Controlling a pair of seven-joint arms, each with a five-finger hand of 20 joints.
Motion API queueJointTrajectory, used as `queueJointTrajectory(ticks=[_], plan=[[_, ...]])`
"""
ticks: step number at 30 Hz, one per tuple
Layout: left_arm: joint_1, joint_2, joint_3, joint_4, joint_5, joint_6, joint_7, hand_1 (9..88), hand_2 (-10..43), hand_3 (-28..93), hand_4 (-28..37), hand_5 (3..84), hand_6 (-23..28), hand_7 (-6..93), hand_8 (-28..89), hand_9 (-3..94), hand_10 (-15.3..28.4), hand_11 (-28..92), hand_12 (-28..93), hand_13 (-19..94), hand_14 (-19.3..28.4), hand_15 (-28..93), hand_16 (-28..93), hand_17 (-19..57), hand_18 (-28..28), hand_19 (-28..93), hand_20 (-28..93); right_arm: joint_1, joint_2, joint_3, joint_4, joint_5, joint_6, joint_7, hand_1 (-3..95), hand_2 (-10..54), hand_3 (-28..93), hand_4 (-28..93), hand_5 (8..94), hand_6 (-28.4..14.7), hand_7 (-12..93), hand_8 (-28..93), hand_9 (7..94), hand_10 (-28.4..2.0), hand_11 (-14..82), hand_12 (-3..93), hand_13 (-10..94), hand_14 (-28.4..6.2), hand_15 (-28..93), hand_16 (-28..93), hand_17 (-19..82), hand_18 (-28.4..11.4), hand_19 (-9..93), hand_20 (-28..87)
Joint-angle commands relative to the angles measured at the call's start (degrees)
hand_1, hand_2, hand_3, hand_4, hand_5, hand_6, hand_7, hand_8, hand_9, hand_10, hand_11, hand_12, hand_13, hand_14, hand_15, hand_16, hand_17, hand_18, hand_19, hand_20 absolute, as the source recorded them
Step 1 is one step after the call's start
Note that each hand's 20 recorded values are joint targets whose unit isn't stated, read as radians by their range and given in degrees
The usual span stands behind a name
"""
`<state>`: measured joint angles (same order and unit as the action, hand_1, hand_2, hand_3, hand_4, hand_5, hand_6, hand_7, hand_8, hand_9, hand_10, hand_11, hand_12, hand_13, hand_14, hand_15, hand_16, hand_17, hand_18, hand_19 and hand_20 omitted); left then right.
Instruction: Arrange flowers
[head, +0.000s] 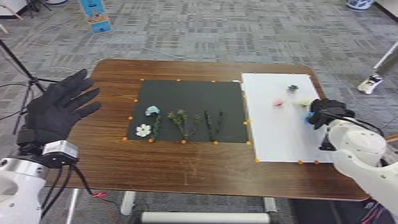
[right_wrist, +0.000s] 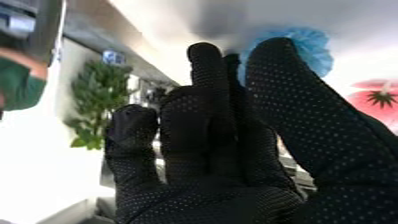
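Note:
My right hand is over the right edge of the white sheet, beside a blue flower. In the right wrist view the blue flower lies just behind the thumb tip of my right hand, whose fingers are fairly straight; a pink flower is close by. The sheet also holds a pink flower, a pale flower and a small dark green piece. On the black mat lie a light blue flower, a white flower and green stems. My left hand is open, left of the table.
The brown wooden table holds the mat and sheet side by side, with small orange markers along their edges. A black tripod stands behind the left arm. A leafy plant stands farther off.

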<state>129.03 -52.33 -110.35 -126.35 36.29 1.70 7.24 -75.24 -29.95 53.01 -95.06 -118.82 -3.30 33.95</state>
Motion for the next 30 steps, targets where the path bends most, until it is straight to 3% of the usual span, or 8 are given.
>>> queueJointTrajectory(ticks=[1,7,8,11,13,18,23,30], plan=[[0.3,-0.26,-0.29,-0.32,-0.27,0.32,-0.68,21.0,-5.0,70,-28.3,29.2,2.3,16.0,-8,25.9,11.2,14,15,21,13.6,20,3,-11.3,22.5,43,8,-0.5,-1.0,2.0,-1.0,3.7,-2.5,-0.4,44.2,-9.5,87,-28,46.6,-1.9,26,-12,52.0,-11.0,28.0,23.4,55,-7.7,81,39,30,-19.5,88,60],[0.0,0.07,0.02,-0.11,-0.33,0.02,-0.7,21.1,-4.9,70,-28.3,29.3,2.3,16.0,-8,25.8,11.1,14,15,21,13.6,21,3,-11.3,22.5,43,8,0.6,-0.9,-1.1,0.1,1.3,2.3,-0.2,42.5,-9.5,85,-28,50.2,-0.5,28,-12,56.7,-10.3,30.6,24.0,57,-8.4,84,33,31,-19.6,89,59],[-0.1,0.1,0.12,-0.06,-0.33,0.09,-0.69,21.1,-4.7,70,-28.3,29.2,2.3,16.0,-8,25.8,11.1,14,15,21,13.6,21,3,-11.4,22.5,43,8,0.9,-0.9,-2.0,0.5,-0.2,2.9,-0.3,44.2,-9.5,82,-28,52.6,0.7,31,-14,60.3,-8.9,28.6,29.8,58,-8.0,84,32,32,-19.6,90,58],[-0.3,0.36,0.47,0.07,-0.41,0.03,-0.66,21.2,-4.6,70,-28.3,29.2,2.3,15.9,-8,25.8,11.2,14,15,21,13.7,21,3,-11.3,22.5,43,8,1.2,-0.5,-4.2,1.4,-1.8,7.4,-0.5,50.8,-9.5,78,-28,60.8,2.9,44,2,73.5,-5.8,22.5,47.1,62,-6.8,83,35,34,-19.1,91,57],[-0.2,0.52,0.4,0.07,-0.48,-0.17,-0.65,21.2,-4.6,69,-28.3,29.2,2.3,16.0,-8,25.8,11.2,14,15,21,13.6,21,3,-11.3,22.5,43,8,0.6,-0.3,-3.9,1.0,-2.0,8.3,-0.8,53.6,-9.5,78,-28,66.8,3.5,48,4,78.4,-5.0,25.6,50.4,64,-6.0,82,38,36,-18.9,92,57],[0.4,0.58,-0.29,-0.28,-0.46,-0.39,-0.48,21.2,-4.6,69,-28.3,29.3,2.3,16.0,-8,25.8,11.2,14,15,21,13.6,21,3,-11.3,22.5,43,8,0.5,0.5,-2.8,-2.9,-7.3,10.4,-0.6,53.0,-9.5,82,-28,69.6,3.6,48,5,80.1,-5.2,26.4,51.2,66,-6.1,81,40,37,-19.4,93,57],[1.3,0.31,-1.25,-0.8,-0.3,0.06,0.01,21.0,-4.7,70,-28.3,29.2,2.3,16.0,-8,25.8,11.2,14,15,21,13.6,21,3,-11.3,22.5,43,8,10.3,-0.4,-9.4,-6.6,-8.4,14.1,-3.4,53.0,-9.5,82,-28,71.2,3.5,46,4,80.8,-5.5,25.6,51.4,66,-6.1,80,41,37,-19.5,93,57],[-1.4,2.06,-0.04,0.19,-0.28,-0.05,-0.49,20.8,-4.9,70,-28.3,29.2,2.2,16.1,-8,25.8,11.2,14,15,21,13.6,20,3,-11.4,22.5,43,8,32.0,-8.5,-27.9,-3.8,-6.3,19.1,-10.0,53.1,-9.5,82,-28,72.2,3.7,44,5,81.9,-5.2,23.7,50.8,67,-6.3,80,40,37,-19.5,93,56]])
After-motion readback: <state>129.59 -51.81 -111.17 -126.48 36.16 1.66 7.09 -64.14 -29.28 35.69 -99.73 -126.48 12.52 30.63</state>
